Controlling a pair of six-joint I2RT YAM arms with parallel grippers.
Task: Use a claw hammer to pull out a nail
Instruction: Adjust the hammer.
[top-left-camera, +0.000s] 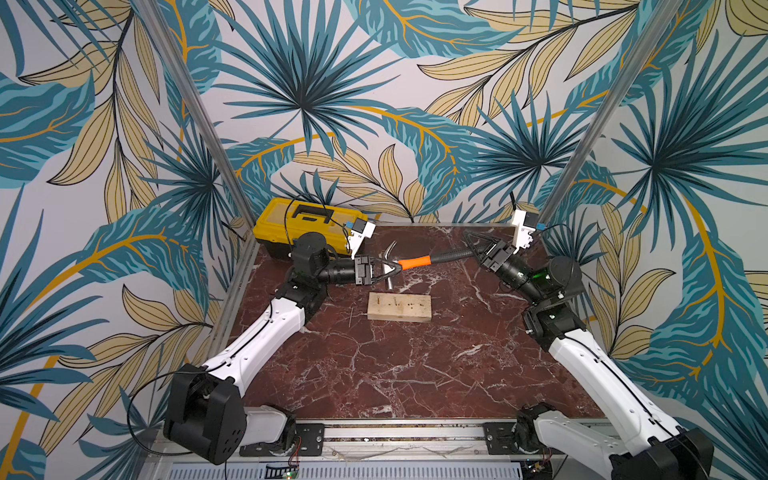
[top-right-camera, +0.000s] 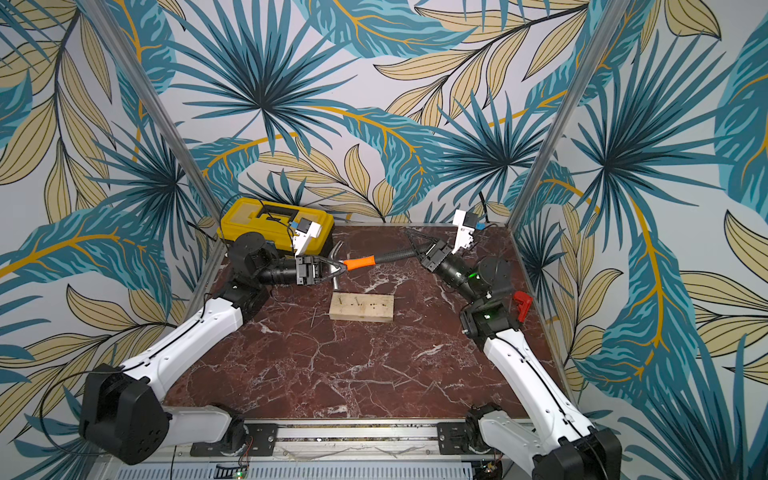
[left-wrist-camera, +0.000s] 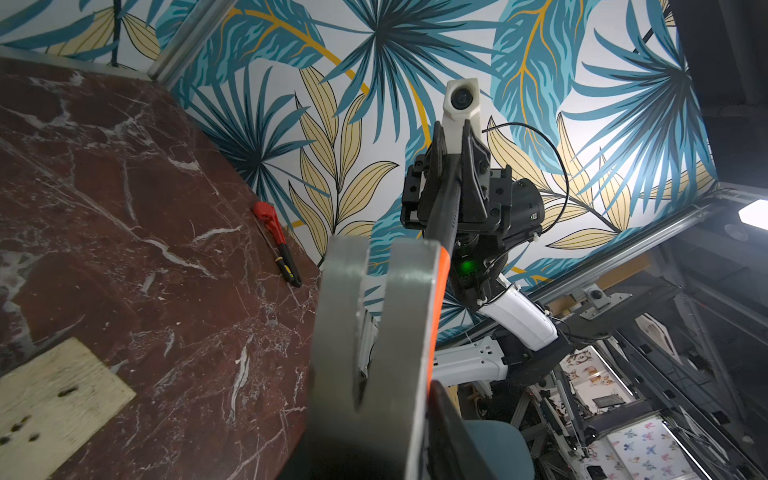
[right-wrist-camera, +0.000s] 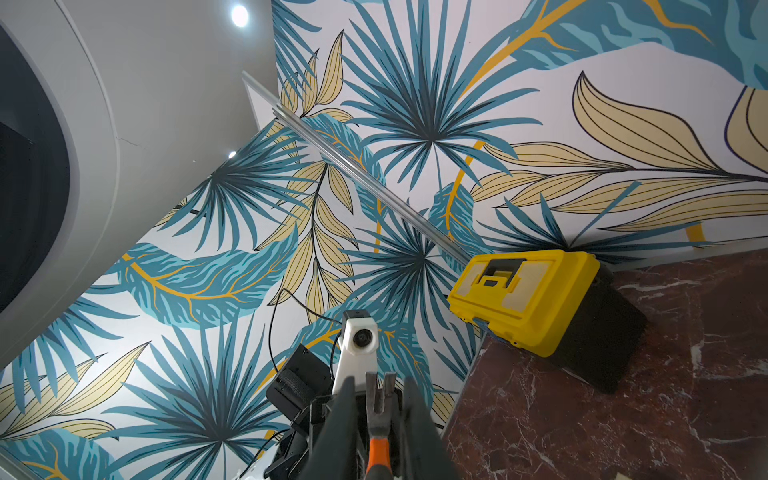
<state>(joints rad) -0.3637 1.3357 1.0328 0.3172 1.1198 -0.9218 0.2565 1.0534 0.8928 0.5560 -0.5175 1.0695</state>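
Note:
The claw hammer (top-left-camera: 413, 262) hangs level in the air above the table's back half, held at both ends. My right gripper (top-left-camera: 473, 248) is shut on its black lower shaft. Around the neck just under the silver head, my left gripper (top-left-camera: 398, 267) is shut, fingertips meeting where the orange shaft begins. The forked claw (left-wrist-camera: 374, 332) fills the left wrist view, with one dark finger (left-wrist-camera: 449, 415) against the orange edge. In the right wrist view the hammer (right-wrist-camera: 378, 451) runs between the right fingers. Below lies a wooden block (top-left-camera: 399, 306) with a small nail (top-right-camera: 340, 298) standing near its left end.
A yellow toolbox (top-left-camera: 307, 226) stands at the back left corner, close behind the left wrist. A red-headed wrench (top-right-camera: 522, 303) lies at the table's right edge beside the right arm. A thin loose nail (top-right-camera: 314, 316) lies on the marble left of the block.

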